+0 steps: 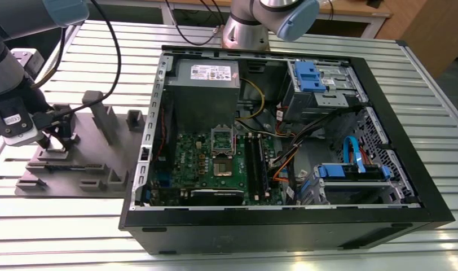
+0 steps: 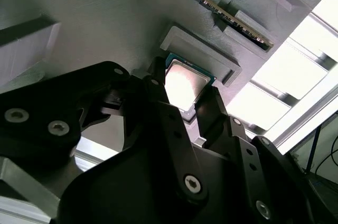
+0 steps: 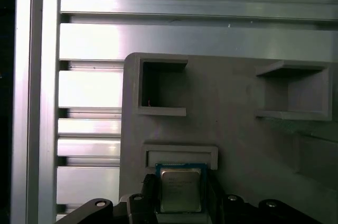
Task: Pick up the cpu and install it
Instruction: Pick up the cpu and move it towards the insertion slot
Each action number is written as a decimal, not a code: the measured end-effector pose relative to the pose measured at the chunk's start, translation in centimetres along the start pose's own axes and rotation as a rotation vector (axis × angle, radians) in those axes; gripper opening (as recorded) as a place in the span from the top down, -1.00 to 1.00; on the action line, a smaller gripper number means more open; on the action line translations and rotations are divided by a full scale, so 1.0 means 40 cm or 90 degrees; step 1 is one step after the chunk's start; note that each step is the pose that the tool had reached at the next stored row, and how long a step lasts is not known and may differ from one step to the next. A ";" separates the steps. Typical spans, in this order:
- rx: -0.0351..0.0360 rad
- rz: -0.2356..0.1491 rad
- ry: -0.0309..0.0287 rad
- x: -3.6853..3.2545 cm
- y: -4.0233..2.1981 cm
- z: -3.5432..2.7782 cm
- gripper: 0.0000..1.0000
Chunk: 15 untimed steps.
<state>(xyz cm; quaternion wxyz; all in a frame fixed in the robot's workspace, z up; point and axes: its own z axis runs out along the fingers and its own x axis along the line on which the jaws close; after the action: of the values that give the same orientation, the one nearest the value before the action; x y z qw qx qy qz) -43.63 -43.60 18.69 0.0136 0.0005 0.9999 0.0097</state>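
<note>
The gripper hangs low over the grey tray, at the tray's end farthest from the open computer case. In both wrist views the cpu sits flat between the fingers, its silvery top up, just beside a low raised ledge of the tray. One black finger stands at one edge of the chip and its partner at the opposite edge. They look pinched onto the chip, though the angle does not make the contact plain. Whether the chip has left the tray floor I cannot tell.

The chip's edge nearest the ledge has no strip of bare tray before it. The tray's tall upright blocks stand well apart from the gripper, toward the case. Beyond the tray's near border lies the slatted metal table. Inside the case, the socket on the green motherboard sits uncovered, with cables close by.
</note>
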 end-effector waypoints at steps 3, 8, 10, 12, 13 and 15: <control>0.0000 0.000 0.0000 0.000 0.000 0.000 0.06; 0.0001 0.000 0.0001 0.000 0.000 -0.006 0.06; 0.0001 0.000 0.0000 0.000 0.000 -0.014 0.06; 0.0000 0.000 0.0000 -0.001 0.000 -0.022 0.06; 0.0000 0.000 0.0000 -0.001 0.001 -0.027 0.06; 0.0000 0.000 0.0000 -0.001 0.001 -0.035 0.06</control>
<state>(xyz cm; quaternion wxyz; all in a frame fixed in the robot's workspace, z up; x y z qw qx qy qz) -43.63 -43.60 20.08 0.0136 0.0006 0.9999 0.0097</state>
